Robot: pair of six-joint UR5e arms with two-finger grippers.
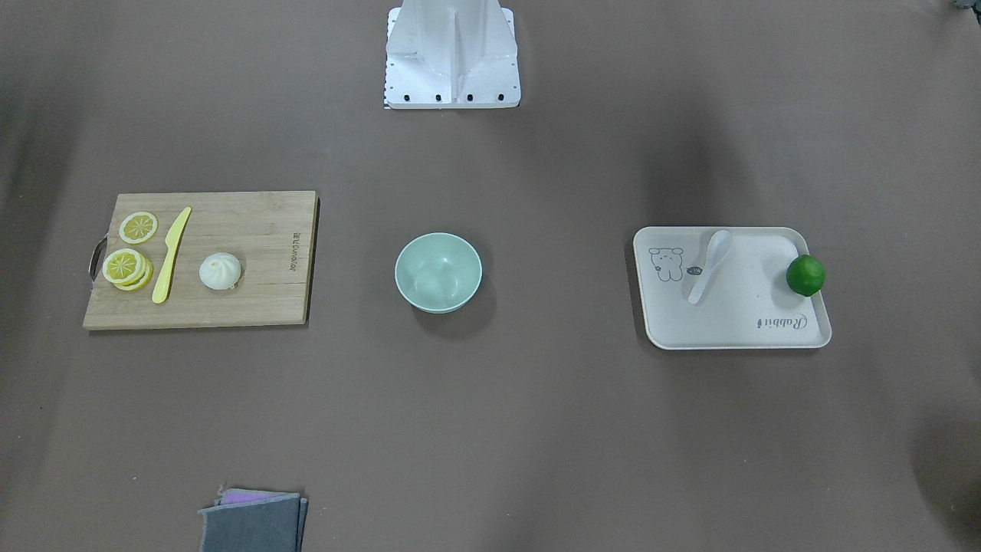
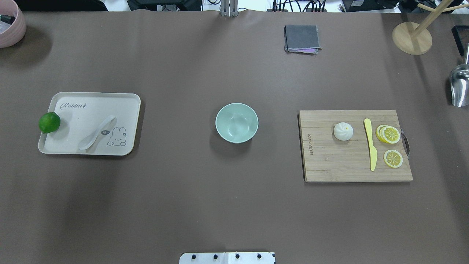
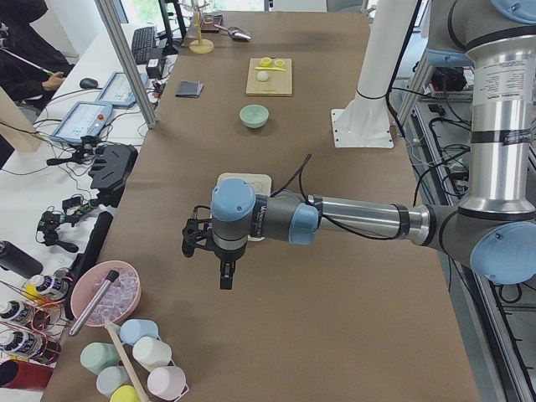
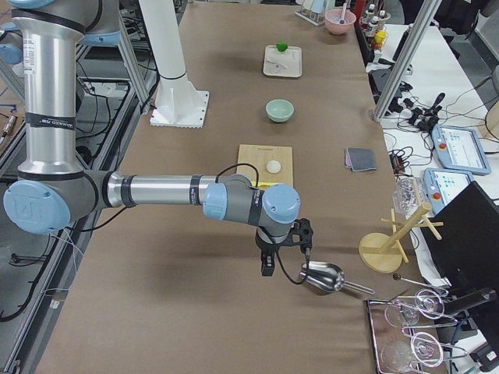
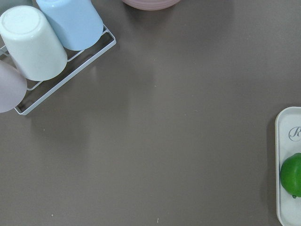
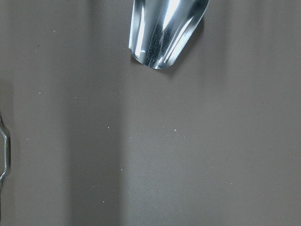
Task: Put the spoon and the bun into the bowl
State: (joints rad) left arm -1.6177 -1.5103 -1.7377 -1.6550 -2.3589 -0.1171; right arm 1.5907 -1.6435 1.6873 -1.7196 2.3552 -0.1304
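Note:
The white spoon (image 1: 709, 264) lies on the off-white tray (image 1: 736, 322), and it also shows in the overhead view (image 2: 97, 132). The white bun (image 1: 220, 271) sits on the wooden cutting board (image 2: 340, 161). The mint-green bowl (image 1: 438, 272) stands empty at the table's middle (image 2: 236, 123). My left gripper (image 3: 223, 275) hangs over the table beyond the tray's end, near the cup rack. My right gripper (image 4: 267, 266) hangs beyond the board, beside a metal scoop. Both show only in the side views, and both are wide open.
A green lime (image 2: 49, 122) rests on the tray's outer edge. A yellow knife (image 2: 371, 148) and lemon slices (image 2: 390, 135) lie on the board. A metal scoop (image 2: 460, 86), a wooden stand (image 2: 412, 36), a grey cloth (image 2: 302, 38), a pink bowl (image 2: 9, 22) and racked cups (image 5: 33, 47) sit at the table's edges.

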